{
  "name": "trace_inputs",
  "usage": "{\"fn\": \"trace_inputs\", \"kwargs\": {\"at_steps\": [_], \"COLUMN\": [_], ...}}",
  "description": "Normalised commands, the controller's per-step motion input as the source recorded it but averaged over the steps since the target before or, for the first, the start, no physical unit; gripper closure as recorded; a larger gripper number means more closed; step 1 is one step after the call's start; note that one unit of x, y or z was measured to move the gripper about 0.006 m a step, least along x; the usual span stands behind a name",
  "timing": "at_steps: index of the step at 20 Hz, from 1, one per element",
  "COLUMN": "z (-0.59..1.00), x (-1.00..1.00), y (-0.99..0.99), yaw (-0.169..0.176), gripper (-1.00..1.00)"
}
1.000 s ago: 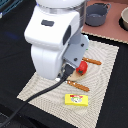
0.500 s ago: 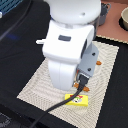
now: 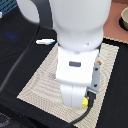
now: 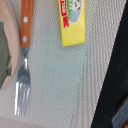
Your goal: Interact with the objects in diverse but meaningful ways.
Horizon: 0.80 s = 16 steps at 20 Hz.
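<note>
Arm poised over the placemat, camera looking straight down on the flat yellow box

The arm (image 3: 80, 55) fills the exterior view and hides most of the mat, so only a yellow sliver shows at its base. In the wrist view the flat yellow box (image 4: 73, 21) lies face-up on the woven placemat (image 4: 60, 80), directly below the tool and likely its target. Beside it rests an orange-handled fork (image 4: 23, 55), touching the rim of the tan plate (image 4: 6, 45), set out like a place setting. The fish-shaped piece (image 3: 45, 41) lies on the plate, next to the fork. The fingers are out of sight, so I cannot tell whether they are spread or pressed together.
</note>
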Motion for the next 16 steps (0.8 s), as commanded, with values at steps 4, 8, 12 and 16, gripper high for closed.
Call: {"fn": "trace_inputs", "kwargs": {"at_steps": [4,8,12,16], "z": [-0.24,-0.32,-0.34,-0.33], "x": [0.25,0.15,0.19,0.27], "y": [-0.11,-0.02,-0.1,-0.19], "yaw": [0.015,0.024,0.004,0.0], "gripper": [-1.0,-1.0,-1.0,-1.0]}}
